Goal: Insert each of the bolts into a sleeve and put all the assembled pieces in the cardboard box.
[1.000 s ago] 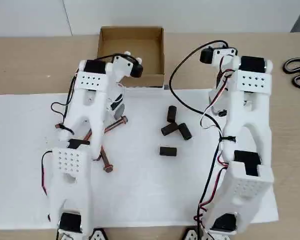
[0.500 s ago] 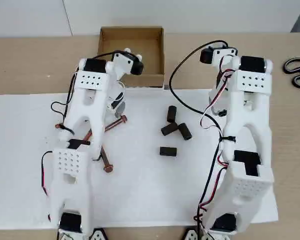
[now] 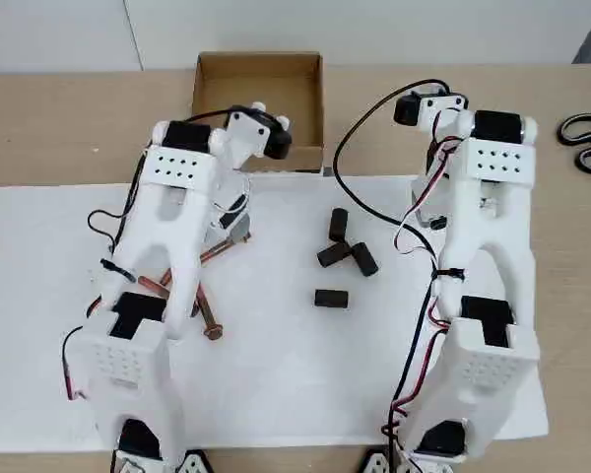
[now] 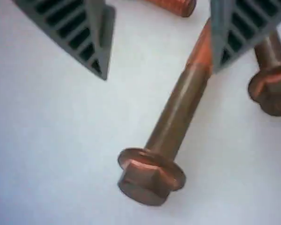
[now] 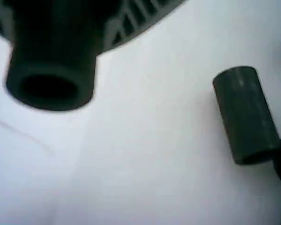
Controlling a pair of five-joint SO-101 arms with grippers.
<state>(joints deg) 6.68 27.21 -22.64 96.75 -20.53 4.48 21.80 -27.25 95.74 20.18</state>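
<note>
Left pincer (image 4: 159,72) released, shifted over bolt (image 4: 164,140); right pincer (image 5: 56,33) grasping sleeve (image 5: 49,84), unmoved

Bright, even light falls from above onto the white sheet (image 3: 276,384), which shows no hard glare in the high view. On the sheet, the arms (image 3: 177,227) and the loose sleeves (image 3: 340,251) cast only faint, short shadows. In the left wrist view the bolt (image 4: 171,126) has a soft sheen along its shank and a pale shadow on the sheet under its head. In the right wrist view the sheet greys beneath the held sleeve (image 5: 49,70), whose bore is black.
</note>
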